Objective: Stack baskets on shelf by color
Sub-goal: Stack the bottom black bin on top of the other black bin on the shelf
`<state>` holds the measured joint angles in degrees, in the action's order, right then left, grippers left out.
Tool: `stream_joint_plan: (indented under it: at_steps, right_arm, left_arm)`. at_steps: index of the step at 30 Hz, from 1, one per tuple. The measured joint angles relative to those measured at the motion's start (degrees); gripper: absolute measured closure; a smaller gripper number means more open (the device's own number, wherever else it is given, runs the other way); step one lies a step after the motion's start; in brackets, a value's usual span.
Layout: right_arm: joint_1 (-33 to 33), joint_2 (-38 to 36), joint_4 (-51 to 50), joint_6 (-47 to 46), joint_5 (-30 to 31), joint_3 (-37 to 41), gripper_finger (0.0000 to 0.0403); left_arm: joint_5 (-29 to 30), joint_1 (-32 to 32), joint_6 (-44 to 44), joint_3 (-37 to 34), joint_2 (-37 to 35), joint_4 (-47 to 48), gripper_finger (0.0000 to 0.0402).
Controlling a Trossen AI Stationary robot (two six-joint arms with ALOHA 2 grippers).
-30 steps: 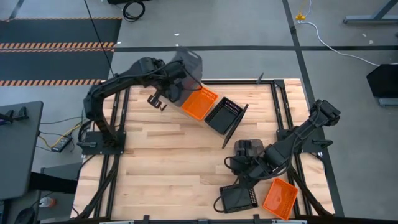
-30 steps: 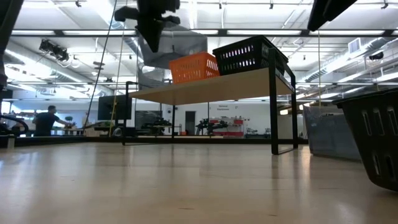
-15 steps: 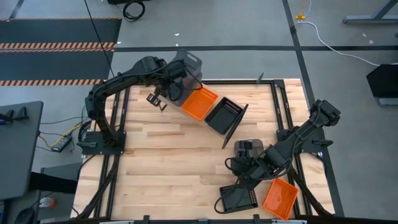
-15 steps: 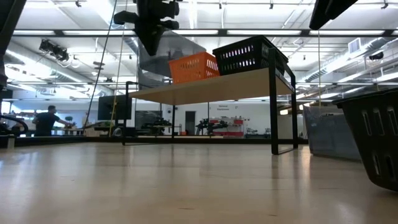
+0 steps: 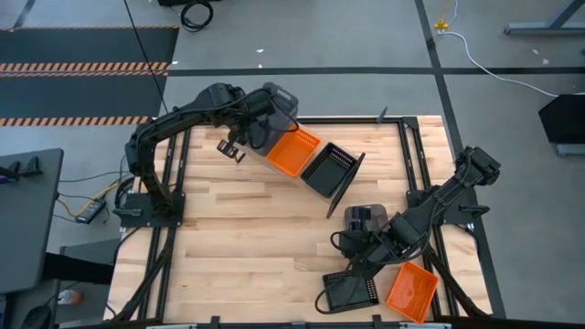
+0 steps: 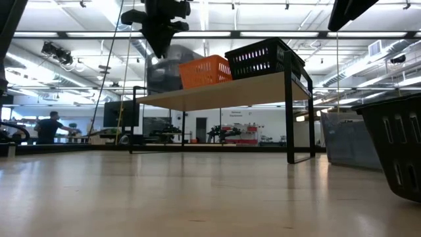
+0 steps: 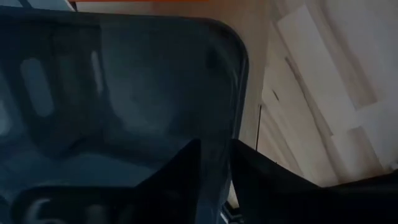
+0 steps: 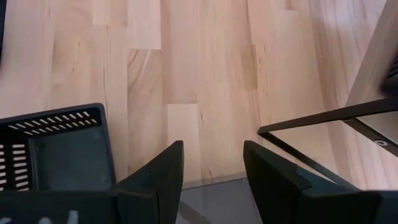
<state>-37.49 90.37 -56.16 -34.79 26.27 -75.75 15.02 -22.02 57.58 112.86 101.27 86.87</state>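
Looking down: left gripper (image 5: 245, 139) hides much of grey basket (image 5: 277, 102) on shelf (image 5: 343, 187), beside 1 orange (image 5: 292, 153), 1 black (image 5: 329, 169). Low view: 3 baskets atop. Left wrist: fingers straddle grey rim, grip can't tell. Right wrist: right gripper (image 8: 211, 163) spread, empty, over table (image 8: 205, 68).

Two dark, near-black arms of jointed tubular links, matte with rounded housings at each joint. Left arm (image 5: 174, 123) slim and curved, black cabling bundled along the link behind the left gripper (image 5: 230, 149), itself a small black two-pronged claw. Right arm (image 5: 448, 196) of the same build, bulkier boxy wrist block just behind the right gripper (image 8: 208, 171). Fingers (image 8: 158, 174) flat, angular, dark plastic with bevelled inner edges. Black frame mounts at each arm's base.
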Motion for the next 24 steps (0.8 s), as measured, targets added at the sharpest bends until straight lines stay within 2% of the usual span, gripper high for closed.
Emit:
stream_joint_plan:
  at_steps: [13, 20, 24]
  right_arm:
    - [0.0, 0.0, 0.0, 0.0, 0.0, 0.0, 0.0229]
    - [0.0, 0.0, 0.0, 0.0, 0.0, 0.0, 0.0229]
    - [0.0, 0.0, 0.2, -0.1, 0.0, 0.0, 0.0229]
  left_arm:
    - [-0.7, 0.2, -0.6, 0.0, 0.0, 0.0, 0.0303]
    - [-0.7, 1.6, -7.5, 0.0, 0.0, 0.1, 0.0307]
    - [-0.3, 3.1, -7.9, 0.0, 0.0, 0.4, 0.0306]
